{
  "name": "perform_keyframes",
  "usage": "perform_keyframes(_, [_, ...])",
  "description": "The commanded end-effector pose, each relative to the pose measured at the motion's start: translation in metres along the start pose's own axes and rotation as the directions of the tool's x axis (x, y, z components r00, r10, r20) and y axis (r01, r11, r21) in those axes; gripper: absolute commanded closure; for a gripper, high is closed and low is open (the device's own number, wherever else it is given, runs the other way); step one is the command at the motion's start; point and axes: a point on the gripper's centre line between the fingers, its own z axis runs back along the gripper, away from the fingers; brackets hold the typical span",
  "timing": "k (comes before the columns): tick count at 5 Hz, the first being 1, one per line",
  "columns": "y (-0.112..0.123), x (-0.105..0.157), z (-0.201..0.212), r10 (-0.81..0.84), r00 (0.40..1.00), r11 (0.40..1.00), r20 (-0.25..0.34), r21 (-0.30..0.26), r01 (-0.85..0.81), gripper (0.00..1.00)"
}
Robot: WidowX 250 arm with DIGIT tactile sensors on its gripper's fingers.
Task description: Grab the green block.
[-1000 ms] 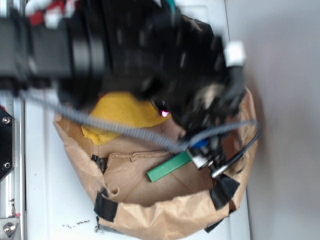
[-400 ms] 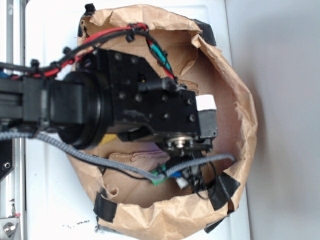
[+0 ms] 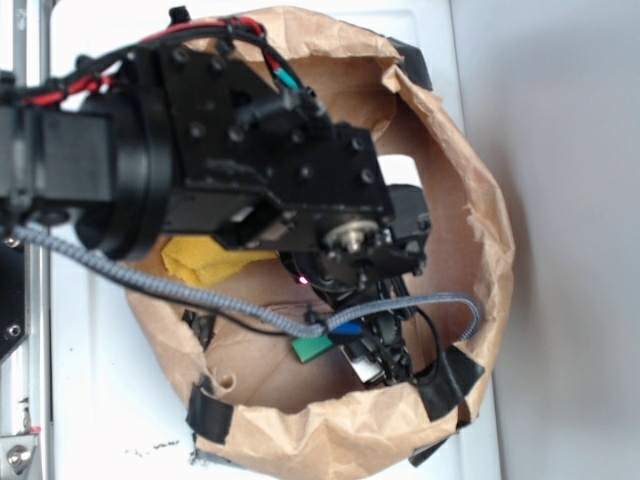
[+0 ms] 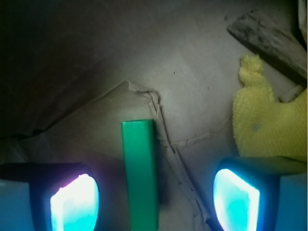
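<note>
Hand (image 4: 155,195): your fingers sit wide apart, nothing gripped, one on each side of the block.
Green block (image 4: 140,173): flat on the brown paper (image 4: 183,72), between the fingers, closer to the left-hand one.
Yellow cloth (image 4: 267,122): off to the right, beside a wood piece (image 4: 267,41).

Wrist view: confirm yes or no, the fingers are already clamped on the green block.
No: the green block lies on the paper between the two fingers, with open gaps on both sides, so the gripper is open.
</note>
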Motion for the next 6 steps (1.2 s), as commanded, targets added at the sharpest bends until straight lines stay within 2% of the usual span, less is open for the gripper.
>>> perform_keyframes(1, [-0.008,0.005,-0.021,-0.039,0.996,0.998,0.079,0.047,0.035,0.00])
perform_keyframes(2, [-0.007,0.005,-0.043,-0.043,0.995,0.995,0.092,0.088,0.034,0.00])
perform_keyframes(3, [-0.002,0.008,-0.051,-0.011,0.995,0.995,0.096,0.100,0.002,0.53])
perform_keyframes(4, [0.001,0.013,-0.031,0.001,0.995,0.998,0.100,0.067,-0.008,1.00])
perform_keyframes(5, [0.015,0.025,0.015,0.055,0.997,0.998,0.059,-0.023,-0.054,1.00])
perform_keyframes(6, [0.045,0.039,0.063,0.085,0.996,0.993,0.017,-0.078,-0.083,1.00])
